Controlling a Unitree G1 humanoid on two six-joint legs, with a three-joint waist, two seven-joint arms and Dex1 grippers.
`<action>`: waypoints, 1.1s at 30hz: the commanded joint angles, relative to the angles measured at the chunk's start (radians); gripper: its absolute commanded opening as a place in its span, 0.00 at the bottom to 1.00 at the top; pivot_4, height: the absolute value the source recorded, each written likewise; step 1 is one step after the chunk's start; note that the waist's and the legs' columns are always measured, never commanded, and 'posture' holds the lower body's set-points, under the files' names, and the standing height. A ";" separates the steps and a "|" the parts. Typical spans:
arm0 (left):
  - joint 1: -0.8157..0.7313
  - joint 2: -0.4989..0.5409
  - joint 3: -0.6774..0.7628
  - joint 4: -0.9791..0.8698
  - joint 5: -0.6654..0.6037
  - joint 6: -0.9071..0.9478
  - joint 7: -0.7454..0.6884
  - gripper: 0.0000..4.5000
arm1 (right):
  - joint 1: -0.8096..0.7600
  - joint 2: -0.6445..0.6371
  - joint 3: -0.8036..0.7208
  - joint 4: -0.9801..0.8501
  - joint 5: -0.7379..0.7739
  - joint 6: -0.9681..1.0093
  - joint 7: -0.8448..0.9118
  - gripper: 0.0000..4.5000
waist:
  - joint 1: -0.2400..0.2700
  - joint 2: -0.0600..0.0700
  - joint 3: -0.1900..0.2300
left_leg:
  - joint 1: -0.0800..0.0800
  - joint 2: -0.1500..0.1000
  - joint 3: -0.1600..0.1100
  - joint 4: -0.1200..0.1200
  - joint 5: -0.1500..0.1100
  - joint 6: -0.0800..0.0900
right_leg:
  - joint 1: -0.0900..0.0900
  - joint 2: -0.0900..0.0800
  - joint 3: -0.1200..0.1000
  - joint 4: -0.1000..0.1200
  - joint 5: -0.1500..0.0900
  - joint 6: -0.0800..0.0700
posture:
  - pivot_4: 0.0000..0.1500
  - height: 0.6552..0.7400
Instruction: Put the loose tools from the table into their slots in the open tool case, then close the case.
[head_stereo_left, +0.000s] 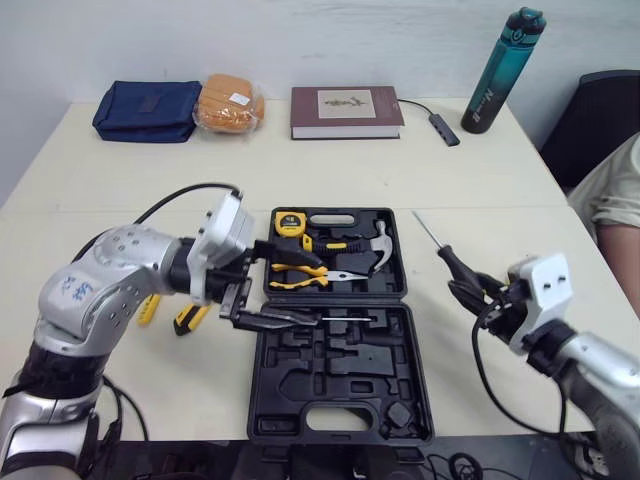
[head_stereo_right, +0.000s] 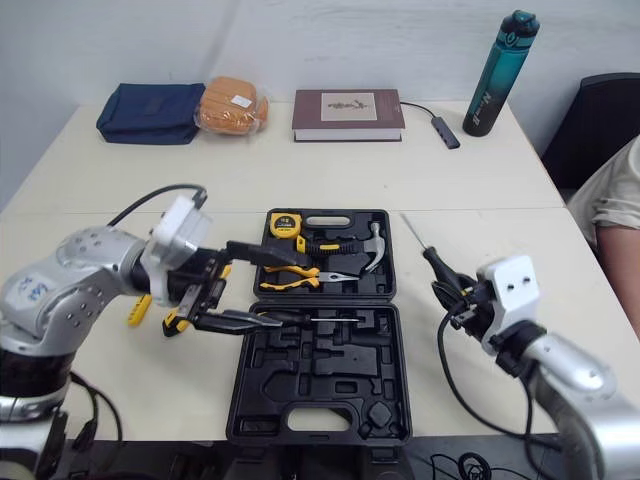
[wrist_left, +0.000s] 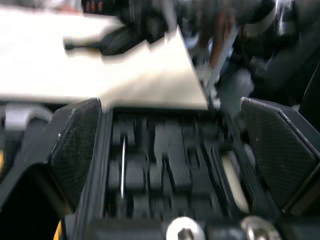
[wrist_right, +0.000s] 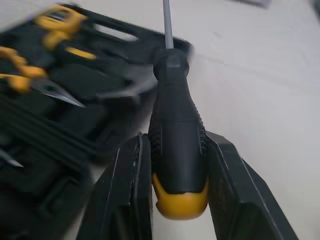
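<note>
Black moulded plastic forms the open tool case (head_stereo_left: 335, 428) on the pale tabletop (head_stereo_left: 150, 170). Its far half already holds a yellow tape measure (head_stereo_left: 289, 222), yellow-handled pliers (head_stereo_left: 300, 275) and a steel hammer (head_stereo_left: 380, 245), while we find the near half's slots mostly vacant. Yellow-and-black handled tools (head_stereo_left: 188, 318) lie loose just left of it, so we judge the task about midway, with the lid not yet closed.

Left wrist: our left gripper (wrist_left: 167, 107) spreads wide above vacant slots and a thin metal shaft (wrist_left: 122, 165).

Right wrist: our right gripper (wrist_right: 175, 140) clamps a black, yellow-capped screwdriver (wrist_right: 175, 100) beside the case.
</note>
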 joint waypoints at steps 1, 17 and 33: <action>0.084 0.043 0.049 -0.064 0.053 -0.070 -0.006 1.00 | -0.072 -0.128 0.069 0.053 0.064 -0.060 0.267 0.22 | 0.004 0.000 0.000 | -0.001 0.000 0.000 0.000 0.000 0.001 | 0.000 0.000 0.000 0.000 0.000 0.000 | 1.00 1.00; 0.322 0.135 0.139 -0.169 0.070 -0.104 -0.003 1.00 | -0.422 -0.224 0.491 0.320 -0.111 -0.205 0.663 0.22 | 0.002 -0.002 0.001 | -0.005 0.000 -0.001 0.008 -0.005 0.004 | -0.001 -0.003 -0.002 0.000 0.000 0.000 | 1.00 1.00; 0.336 0.151 0.107 -0.112 0.147 -0.190 -0.041 1.00 | -0.329 -0.241 0.517 0.301 -0.203 -0.248 0.683 0.22 | 0.002 -0.002 0.001 | -0.005 0.001 -0.001 0.010 -0.007 0.005 | -0.001 -0.004 -0.002 0.001 0.000 -0.001 | 1.00 1.00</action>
